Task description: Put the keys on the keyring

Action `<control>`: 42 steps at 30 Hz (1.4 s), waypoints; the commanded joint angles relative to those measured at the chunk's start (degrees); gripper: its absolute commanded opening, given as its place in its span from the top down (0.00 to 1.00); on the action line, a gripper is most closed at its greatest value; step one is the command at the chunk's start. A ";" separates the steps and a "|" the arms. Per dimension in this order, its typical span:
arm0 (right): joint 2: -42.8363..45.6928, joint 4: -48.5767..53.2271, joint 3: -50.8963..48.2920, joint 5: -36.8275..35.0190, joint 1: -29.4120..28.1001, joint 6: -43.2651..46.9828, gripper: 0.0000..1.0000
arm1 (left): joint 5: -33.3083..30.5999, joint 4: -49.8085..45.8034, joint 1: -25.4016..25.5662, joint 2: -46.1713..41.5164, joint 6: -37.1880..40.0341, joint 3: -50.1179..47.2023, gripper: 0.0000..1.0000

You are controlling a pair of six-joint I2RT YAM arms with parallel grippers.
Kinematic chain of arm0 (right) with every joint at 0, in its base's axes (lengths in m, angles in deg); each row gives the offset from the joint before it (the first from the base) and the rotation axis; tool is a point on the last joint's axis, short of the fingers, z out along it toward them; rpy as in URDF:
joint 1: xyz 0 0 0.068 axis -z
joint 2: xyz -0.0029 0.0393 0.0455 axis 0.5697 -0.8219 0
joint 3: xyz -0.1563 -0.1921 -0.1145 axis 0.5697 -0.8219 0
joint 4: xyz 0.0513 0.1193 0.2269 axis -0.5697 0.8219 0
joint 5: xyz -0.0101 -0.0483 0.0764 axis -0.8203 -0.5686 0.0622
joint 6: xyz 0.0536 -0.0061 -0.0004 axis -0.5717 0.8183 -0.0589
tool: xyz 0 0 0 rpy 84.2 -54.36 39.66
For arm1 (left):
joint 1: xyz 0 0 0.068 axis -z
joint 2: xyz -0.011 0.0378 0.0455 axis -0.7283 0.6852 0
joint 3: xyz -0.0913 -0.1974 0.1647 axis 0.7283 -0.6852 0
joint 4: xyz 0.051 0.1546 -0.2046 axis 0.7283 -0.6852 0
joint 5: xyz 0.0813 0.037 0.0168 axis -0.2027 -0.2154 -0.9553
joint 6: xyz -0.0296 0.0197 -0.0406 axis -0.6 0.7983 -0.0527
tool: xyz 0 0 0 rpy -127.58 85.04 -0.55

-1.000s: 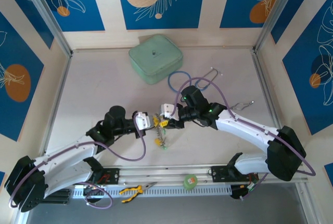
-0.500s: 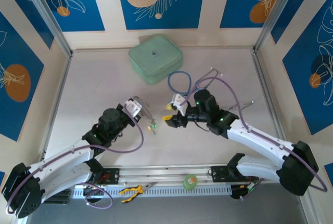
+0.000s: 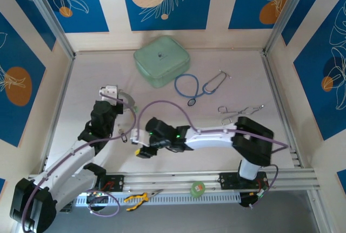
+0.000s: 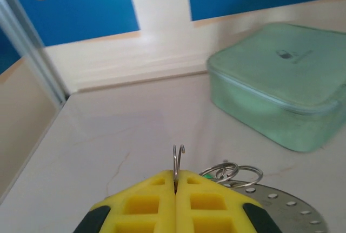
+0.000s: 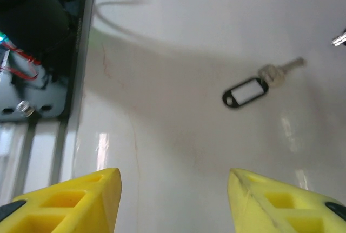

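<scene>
The left gripper (image 4: 175,183) is pressing its yellow fingers (image 4: 146,203) flat together and pinching the keyring (image 4: 178,160), which is standing upright out of the seam. Just beside it, a few more linked silver rings (image 4: 232,172) are hanging, with a speck of green at their edge; what that speck is cannot be told. This gripper is hovering toward the left edge of the tabletop (image 3: 97,71).

The right gripper (image 5: 173,200) is holding its fingers (image 5: 62,200) spread apart, gripping nothing and touching nothing, above bare tabletop near the near edge. A key with a black-rimmed tag (image 5: 246,91) is lying flat ahead of it, well apart from the keyring.

The green case (image 3: 161,60) is sitting zipped shut at the middle of the far edge, so its contents are hidden.

A blue stethoscope (image 3: 197,86) is lying right of the case, and metal forceps (image 3: 240,111) are resting toward the right edge.
</scene>
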 commanded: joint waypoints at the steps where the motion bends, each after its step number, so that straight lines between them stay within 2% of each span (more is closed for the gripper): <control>1: -5.95 1.75 7.60 -5.24 0.30 2.23 0.45 | -2.11 3.58 -2.90 0.21 -6.66 1.24 1.00; 4: -10.69 5.36 13.64 -5.69 0.63 -3.98 0.46 | -2.59 4.24 -5.44 0.83 -8.26 1.04 1.00; 8: -16.61 15.55 23.50 -7.31 2.06 -21.99 0.48 | -2.48 4.88 -8.20 2.34 -13.22 2.05 1.00; 13: -24.27 29.05 34.67 -9.63 3.76 -43.15 0.47 | -2.06 5.81 -9.63 4.36 -14.54 3.70 1.00; 16: -28.02 31.49 38.93 -3.54 5.81 -51.08 0.48 | -1.83 6.07 -9.86 5.47 -14.38 4.44 1.00; 19: -27.90 27.18 37.20 -3.67 5.74 -52.58 0.45 | -1.73 6.54 -9.89 6.09 -14.09 4.65 1.00; 32: -33.77 29.16 44.89 -0.21 5.80 -51.92 0.41 | -0.15 6.54 -9.91 5.85 -14.94 4.48 1.00; 37: -36.37 30.30 47.84 -0.91 5.67 -52.36 0.46 | 0.29 6.02 -9.91 5.44 -15.53 4.21 1.00; 42: -39.09 33.82 52.31 -2.90 4.96 -51.42 0.55 | 0.51 5.81 -9.88 5.13 -15.77 4.03 1.00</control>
